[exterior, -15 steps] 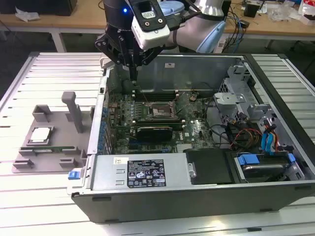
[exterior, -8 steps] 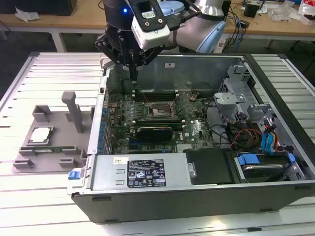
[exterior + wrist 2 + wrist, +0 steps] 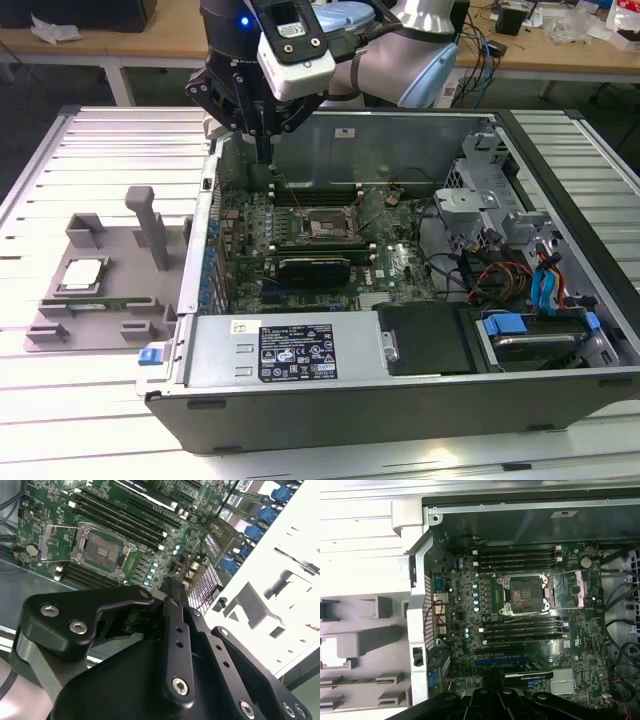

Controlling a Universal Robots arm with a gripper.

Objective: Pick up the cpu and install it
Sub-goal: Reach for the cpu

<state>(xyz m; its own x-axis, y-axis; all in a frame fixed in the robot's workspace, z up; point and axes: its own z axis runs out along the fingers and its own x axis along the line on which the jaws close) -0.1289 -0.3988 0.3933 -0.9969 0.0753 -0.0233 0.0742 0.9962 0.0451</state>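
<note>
Grey moulded tray (image 3: 125, 260) on the slatted table (image 3: 100, 140), at the exterior view's left, carries the cpu (image 3: 82, 273) lying flat in a square recess, silver top up, with a green memory stick (image 3: 95, 304) just beside it. The gripper (image 3: 264, 150) hangs well apart from the cpu, over the open computer case (image 3: 420, 410), near the case wall on the tray side. Its fingers meet at a point, clenched on nothing.

In the second wrist view, the black fingers (image 3: 174, 615) are pressed together above the green motherboard (image 3: 150, 545), with the open socket (image 3: 102, 550) beyond them.

In the first wrist view, the socket lies between rows of memory slots (image 3: 520, 559), its metal frame (image 3: 570, 587) swung to one side.
</note>
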